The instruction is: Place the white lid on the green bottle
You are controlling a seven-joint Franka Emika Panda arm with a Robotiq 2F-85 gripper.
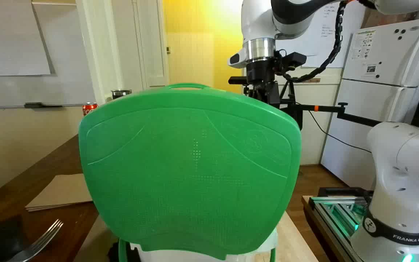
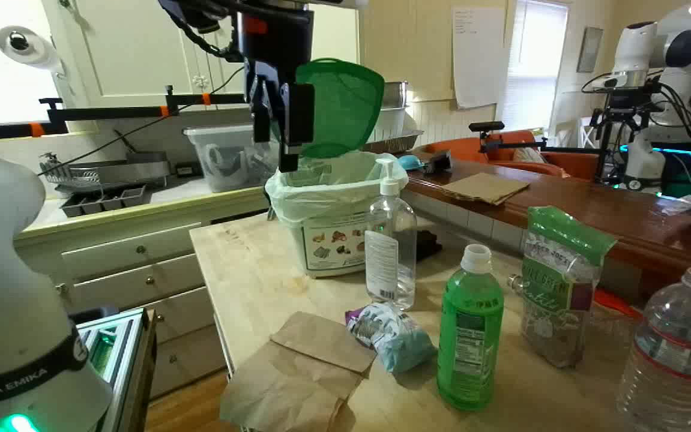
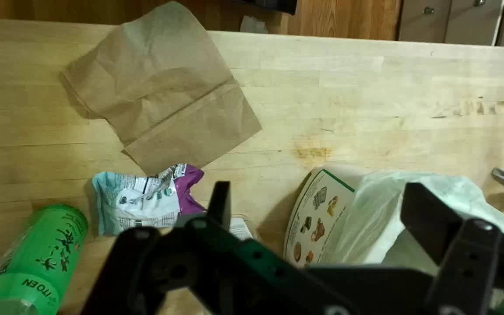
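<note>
Gripper [image 3: 317, 199], jaws apart, hung by the lined bin [image 2: 321, 210], where a low pass toward the uncapped green bottle [image 2: 470, 345], near right in an exterior view, could have toppled the pump bottle [image 2: 394, 252] between, with no white lid discernible.

I read ITOEN on the green bottle [image 3: 37, 264], JOE'S on the bag [image 2: 558, 288], FRANKA EMIKA on a band [image 1: 395, 230] past the surface's [image 2: 249, 285] edge.

green bottle [image 2: 470, 336]: labelled, upright on table [image 2: 249, 270], near crumpled packet [image 2: 404, 347]
bottle top [image 2: 476, 259]: white, lid or bare neck unclear
</note>
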